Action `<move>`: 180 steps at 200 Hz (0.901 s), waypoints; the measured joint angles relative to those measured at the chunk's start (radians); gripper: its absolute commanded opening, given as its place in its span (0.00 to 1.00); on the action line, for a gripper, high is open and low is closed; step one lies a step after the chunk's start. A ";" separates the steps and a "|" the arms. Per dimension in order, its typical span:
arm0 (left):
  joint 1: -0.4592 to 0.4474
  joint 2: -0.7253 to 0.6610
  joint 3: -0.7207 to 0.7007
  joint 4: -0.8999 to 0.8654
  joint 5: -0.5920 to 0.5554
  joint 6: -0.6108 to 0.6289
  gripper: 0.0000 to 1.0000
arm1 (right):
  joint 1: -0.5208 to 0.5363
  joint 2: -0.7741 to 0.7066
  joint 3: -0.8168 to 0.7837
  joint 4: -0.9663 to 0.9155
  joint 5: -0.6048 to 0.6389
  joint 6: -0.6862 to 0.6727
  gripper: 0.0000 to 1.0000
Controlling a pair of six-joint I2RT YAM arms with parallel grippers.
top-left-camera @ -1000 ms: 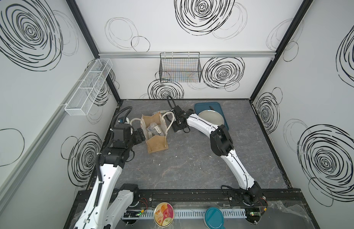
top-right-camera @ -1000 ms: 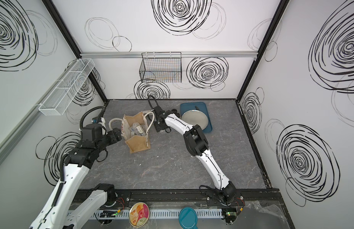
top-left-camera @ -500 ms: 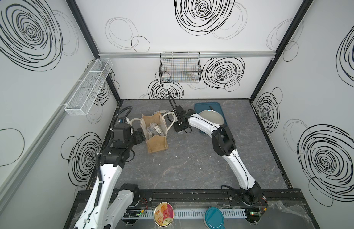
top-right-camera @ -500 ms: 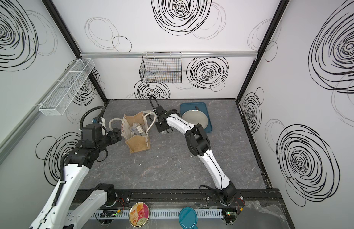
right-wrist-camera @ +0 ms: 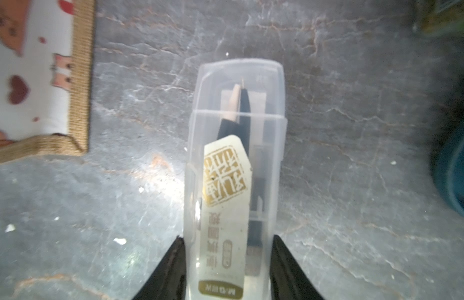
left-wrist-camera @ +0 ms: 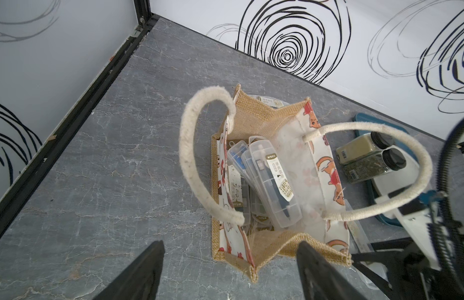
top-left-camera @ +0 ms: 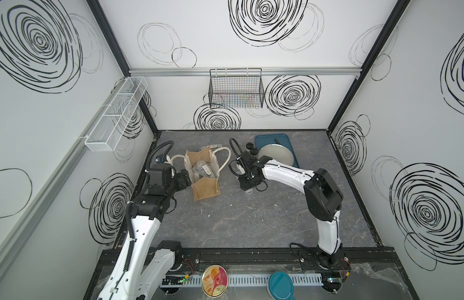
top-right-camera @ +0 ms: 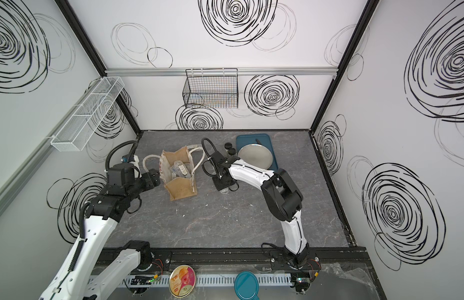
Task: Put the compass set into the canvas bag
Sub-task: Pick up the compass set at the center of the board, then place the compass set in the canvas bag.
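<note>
The canvas bag [top-left-camera: 206, 189] [top-right-camera: 183, 191] [left-wrist-camera: 251, 111] stands open at the table's left, rope handles spread apart. Clear plastic compass set cases [left-wrist-camera: 272, 181] [top-left-camera: 203, 168] lie inside it. To the right of the bag, my right gripper [right-wrist-camera: 228, 244] [top-left-camera: 247, 184] [top-right-camera: 222, 185] is shut on another compass set [right-wrist-camera: 236, 155], a clear case with a gold-printed label, low over the table. The bag's printed side [right-wrist-camera: 44, 78] is beside it. My left gripper [left-wrist-camera: 231, 245] [top-left-camera: 185, 179] [top-right-camera: 154, 178] stands open at the bag's left side, holding nothing.
A teal tray [top-left-camera: 262, 139] with a grey plate [top-left-camera: 277, 157] sits at the back right. Two dark-capped spice jars [left-wrist-camera: 366, 158] stand between it and the bag. A black wire basket [top-left-camera: 236, 91] and a white mesh basket [top-left-camera: 116, 114] hang on the walls.
My right arm has drawn back from the bag's right handle toward the front. Its jaws have carried the compass set along. The left arm has stayed put.
</note>
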 measured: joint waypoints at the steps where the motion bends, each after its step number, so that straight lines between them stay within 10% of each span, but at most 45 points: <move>1: 0.000 0.000 0.000 0.000 0.000 0.000 0.83 | 0.001 -0.007 -0.004 0.001 0.000 0.003 0.41; 110: 0.000 -0.017 0.003 -0.002 -0.008 0.002 0.83 | 0.026 -0.291 0.011 -0.026 0.127 0.050 0.40; 180: 0.000 -0.003 0.047 -0.010 -0.082 0.000 0.83 | 0.142 -0.076 0.509 -0.014 0.159 -0.052 0.42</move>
